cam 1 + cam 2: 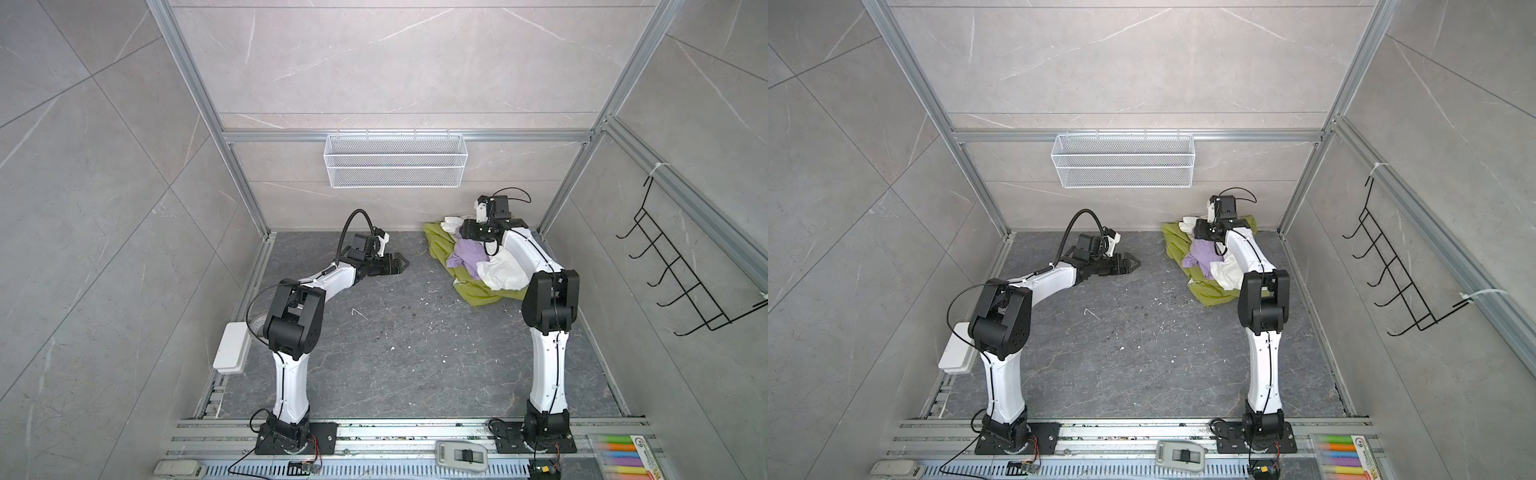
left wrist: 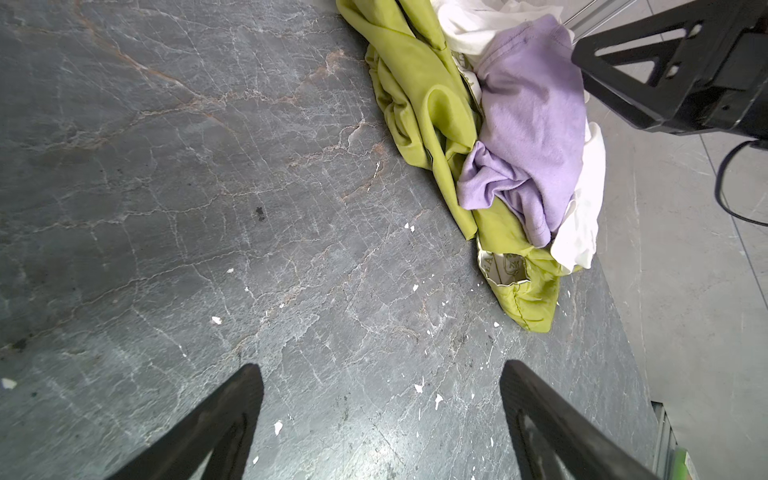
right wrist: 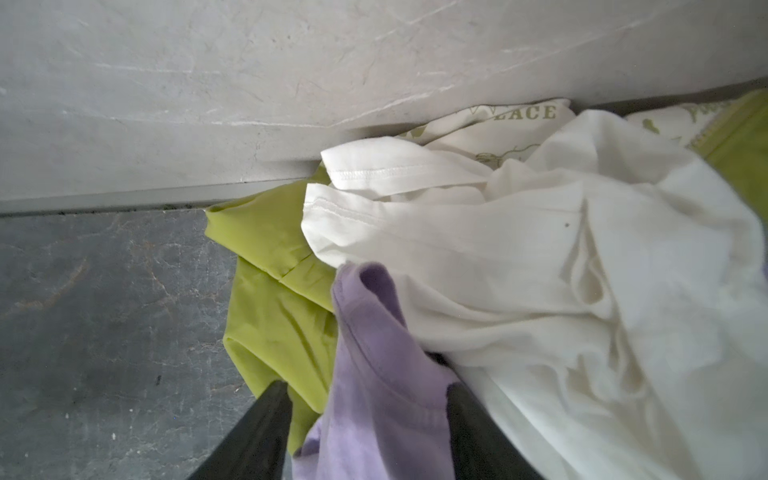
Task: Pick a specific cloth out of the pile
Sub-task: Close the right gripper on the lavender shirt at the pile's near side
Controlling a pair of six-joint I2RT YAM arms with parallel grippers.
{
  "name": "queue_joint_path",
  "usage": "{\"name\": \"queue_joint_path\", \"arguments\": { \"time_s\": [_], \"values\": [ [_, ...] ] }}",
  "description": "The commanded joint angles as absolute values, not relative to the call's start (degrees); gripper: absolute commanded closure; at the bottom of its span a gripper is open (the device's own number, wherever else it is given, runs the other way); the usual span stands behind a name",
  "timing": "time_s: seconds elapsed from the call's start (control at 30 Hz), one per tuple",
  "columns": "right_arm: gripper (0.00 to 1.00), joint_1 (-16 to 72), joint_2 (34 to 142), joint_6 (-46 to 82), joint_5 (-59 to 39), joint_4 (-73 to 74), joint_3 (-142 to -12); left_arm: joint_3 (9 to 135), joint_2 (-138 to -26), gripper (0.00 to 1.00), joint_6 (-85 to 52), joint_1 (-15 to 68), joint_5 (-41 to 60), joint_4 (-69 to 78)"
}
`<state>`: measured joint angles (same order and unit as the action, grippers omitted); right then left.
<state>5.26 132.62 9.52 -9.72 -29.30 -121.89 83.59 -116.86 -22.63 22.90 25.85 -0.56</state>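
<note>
The pile (image 1: 478, 291) lies at the back right against the wall: a big olive-green cloth (image 1: 438, 245), white cloths (image 1: 505, 270) and the lavender cloth (image 1: 469, 255) on top. My right gripper (image 3: 365, 390) points down into the pile. Its fingers stand partly apart on either side of a raised fold of the lavender cloth (image 3: 374, 353), with some green fabric against one finger. In both top views the wrist hides these fingertips. My left gripper (image 1: 399, 264) hovers low over bare floor left of the pile, open and empty (image 2: 380, 370); the lavender cloth (image 2: 536, 112) lies ahead of it.
The back wall (image 3: 249, 104) stands right behind the pile. A white wire basket (image 1: 395, 160) hangs on that wall and a black hook rack (image 1: 681, 270) on the right wall. A white box (image 1: 230, 347) sits at the floor's left edge.
</note>
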Motion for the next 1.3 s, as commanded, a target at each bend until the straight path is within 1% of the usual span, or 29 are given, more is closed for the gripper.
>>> {"name": "queue_joint_path", "arguments": {
  "time_s": [0.0,0.07,0.17,0.43,0.5,0.6,0.73,0.8,1.03,1.13,1.17,1.23,1.27],
  "values": [
    [0.48,5.7,135.5,10.0,-10.2,-33.8,-126.3,85.3,-117.2,0.08,-23.4,22.9,27.5,1.5],
    [0.54,5.7,136.7,10.1,-10.3,-35.0,-127.9,85.3,-117.2,0.09,-23.4,22.9,27.4,1.5],
    [0.56,5.7,137.1,10.5,-10.4,-35.2,-128.7,85.0,-117.0,0.09,-23.4,22.9,27.3,1.5],
    [0.7,5.7,137.1,10.9,-10.3,-35.0,-129.2,84.1,-116.4,0.09,-23.4,22.9,27.2,1.9],
    [0.71,5.7,137.0,11.0,-10.4,-35.0,-129.2,83.9,-116.2,0.09,-23.3,22.9,27.2,2.0],
    [0.79,5.9,136.8,11.1,-10.4,-35.1,-129.2,83.7,-116.0,0.09,-23.3,22.9,27.2,1.9],
    [0.81,5.8,136.6,11.3,-10.8,-35.1,-129.2,83.4,-115.6,0.09,-23.1,22.9,27.2,1.8],
    [0.85,5.8,136.5,11.3,-10.8,-35.1,-129.1,83.3,-115.4,0.09,-23.0,22.9,27.2,1.7],
    [0.87,5.8,136.3,11.2,-10.9,-35.2,-129.0,83.2,-115.0,0.09,-22.8,22.9,27.3,1.3],
    [0.87,5.8,136.4,11.1,-10.2,-35.1,-129.1,83.4,-115.0,0.08,-22.8,22.9,27.2,1.4],
    [0.85,5.8,136.6,11.0,-10.0,-35.3,-129.3,83.5,-114.9,0.09,-22.8,22.9,27.2,1.3],
    [0.77,5.8,137.2,10.6,-9.5,-35.5,-130.0,83.5,-114.8,0.08,-22.8,22.9,27.3,1.4],
    [0.75,5.8,137.8,10.6,-9.3,-36.0,-130.6,83.5,-114.7,0.08,-22.8,22.9,27.3,1.4]
  ]
}}
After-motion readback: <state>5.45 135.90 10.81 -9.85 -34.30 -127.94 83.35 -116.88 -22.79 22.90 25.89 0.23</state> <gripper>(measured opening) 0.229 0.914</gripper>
